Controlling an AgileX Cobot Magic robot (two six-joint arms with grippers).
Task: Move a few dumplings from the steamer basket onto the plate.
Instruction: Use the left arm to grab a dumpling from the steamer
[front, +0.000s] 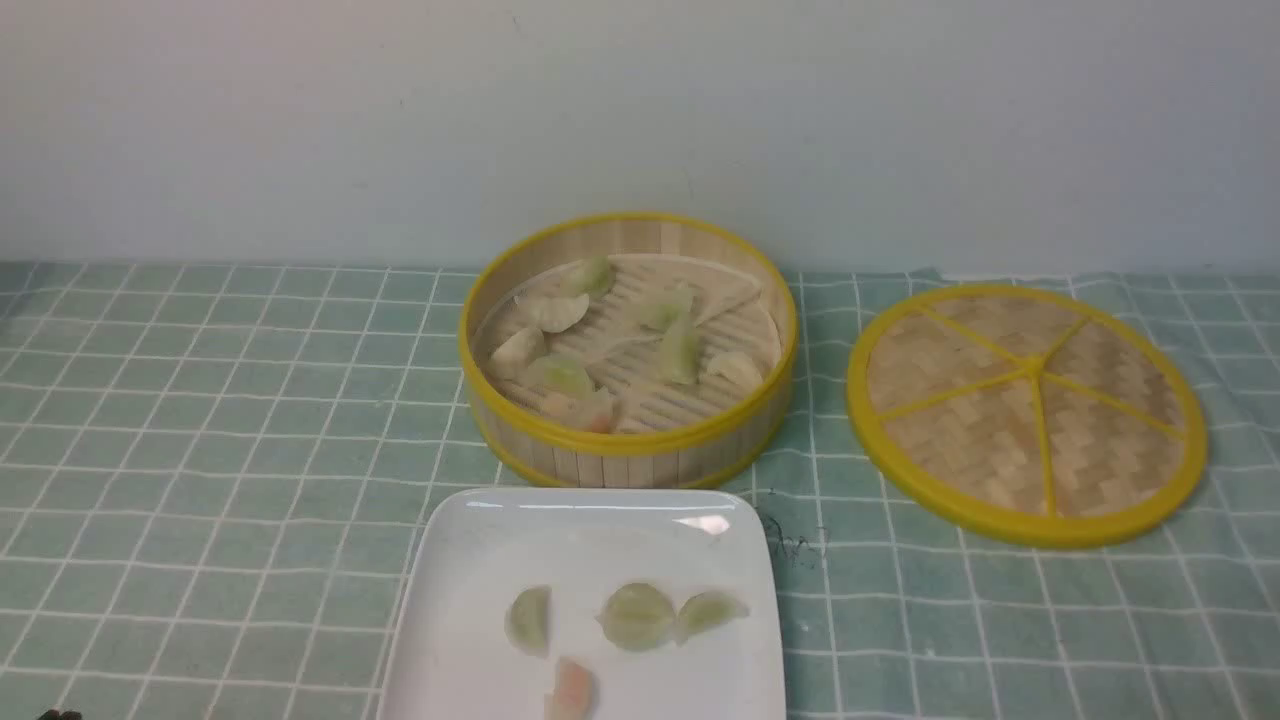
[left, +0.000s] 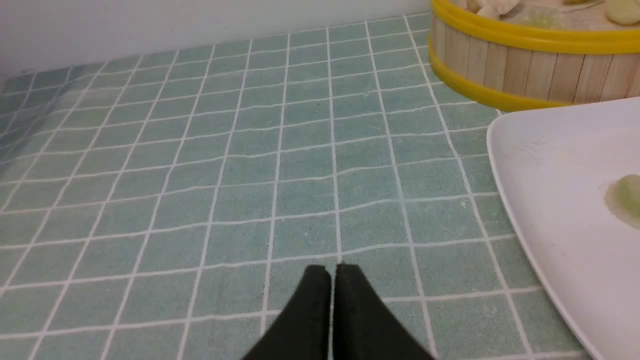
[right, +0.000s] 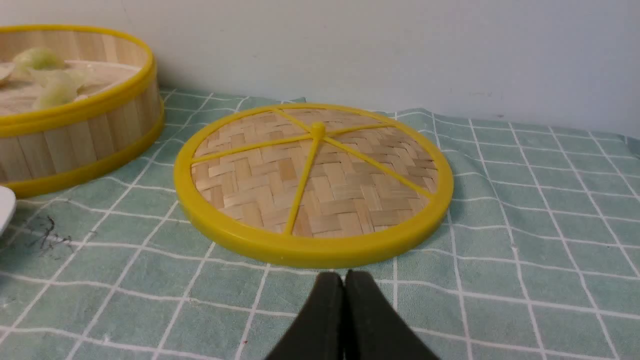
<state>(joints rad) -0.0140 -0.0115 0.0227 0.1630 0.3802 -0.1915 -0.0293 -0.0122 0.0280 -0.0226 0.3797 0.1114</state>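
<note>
Here, left end effector (left: 332, 268) and right end effector (right: 344, 275) sit closed.

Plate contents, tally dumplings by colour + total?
Pale green dumplings: 3
Orange-pink dumplings: 1
Total on the plate: 4
</note>
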